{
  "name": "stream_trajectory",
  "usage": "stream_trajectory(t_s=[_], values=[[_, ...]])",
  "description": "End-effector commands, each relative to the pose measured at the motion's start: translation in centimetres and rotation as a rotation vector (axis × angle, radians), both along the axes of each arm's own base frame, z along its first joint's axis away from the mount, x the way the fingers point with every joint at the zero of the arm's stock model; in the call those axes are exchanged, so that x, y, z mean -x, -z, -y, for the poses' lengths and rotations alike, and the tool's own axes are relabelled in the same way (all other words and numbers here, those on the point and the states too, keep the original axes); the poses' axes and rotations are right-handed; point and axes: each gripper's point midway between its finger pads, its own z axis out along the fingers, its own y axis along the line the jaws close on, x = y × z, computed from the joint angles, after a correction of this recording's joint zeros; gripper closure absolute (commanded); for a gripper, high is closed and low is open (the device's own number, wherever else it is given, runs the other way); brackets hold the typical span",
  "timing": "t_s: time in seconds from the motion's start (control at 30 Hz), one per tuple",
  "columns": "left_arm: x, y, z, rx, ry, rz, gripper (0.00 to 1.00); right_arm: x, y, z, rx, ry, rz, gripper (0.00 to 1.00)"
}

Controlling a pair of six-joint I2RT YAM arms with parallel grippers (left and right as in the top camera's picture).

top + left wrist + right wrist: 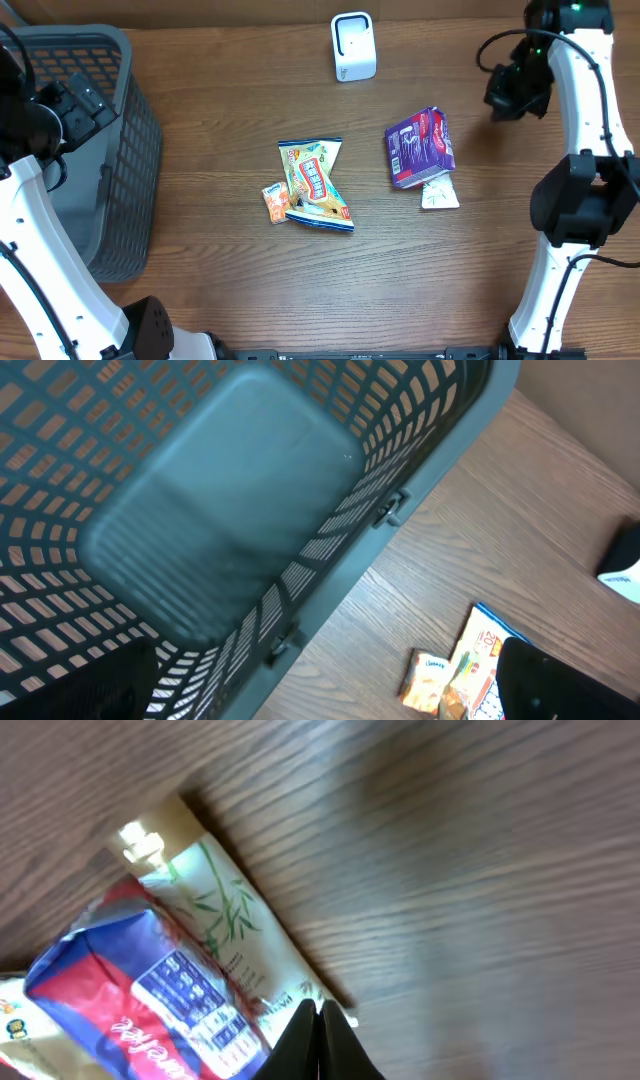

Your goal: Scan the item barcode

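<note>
Right gripper (320, 1020) pinched shut, empty, at 2 o'clock, left gripper (325, 660) wide open over grey basket (140, 150) at 9 o'clock, white scanner (353, 47) at 12 o'clock

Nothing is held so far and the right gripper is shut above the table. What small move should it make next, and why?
Probably keep the right gripper shut and lower it to push the purple bag off the white tube. Its jaws are shut on nothing, that bag lies nearest this arm among the items, and the scanner has no item in front of it, so freeing an item to pick has to come first.
</note>
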Motion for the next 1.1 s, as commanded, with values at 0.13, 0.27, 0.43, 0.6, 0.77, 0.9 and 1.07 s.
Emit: stream_trajectory(t_s=[0.13, 0.27, 0.43, 0.6, 0.77, 0.9, 1.07], values=[[-0.1, 0.4, -0.2, -0.010, 0.008, -0.017, 0.00, 1.6, 2.9, -7.1, -0.098, -0.137, -0.045, 0.96], [-0.1, 0.4, -0.2, -0.010, 0.008, -0.017, 0.00, 2.4, 2.6, -10.2, -0.125, -0.200, -0.052, 0.96], [-0.1, 0.4, -0.2, -0.010, 0.008, -0.017, 0.00, 3.4, 1.4, -14.6, -0.299, -0.289, -0.050, 0.96], [-0.1, 0.4, -0.2, -0.010, 0.008, -0.017, 0.00, 3.8, -0.7, -18.5, -0.449, -0.354, -0.013, 0.96], [-0.1, 0.4, -0.2, -0.010, 0.008, -0.017, 0.00, 4.9, -1.3, -22.3, -0.480, -0.444, 0.002, 0.96], [-0.1, 0.4, -0.2, -0.010, 0.008, -0.017, 0.00, 5.8, -1.3, -25.4, -0.486, -0.523, 0.027, 0.96], [-0.1, 0.4, -0.2, -0.010, 0.008, -0.017, 0.00, 5.7, -0.7, -25.6, -0.425, -0.496, 0.026, 0.96]])
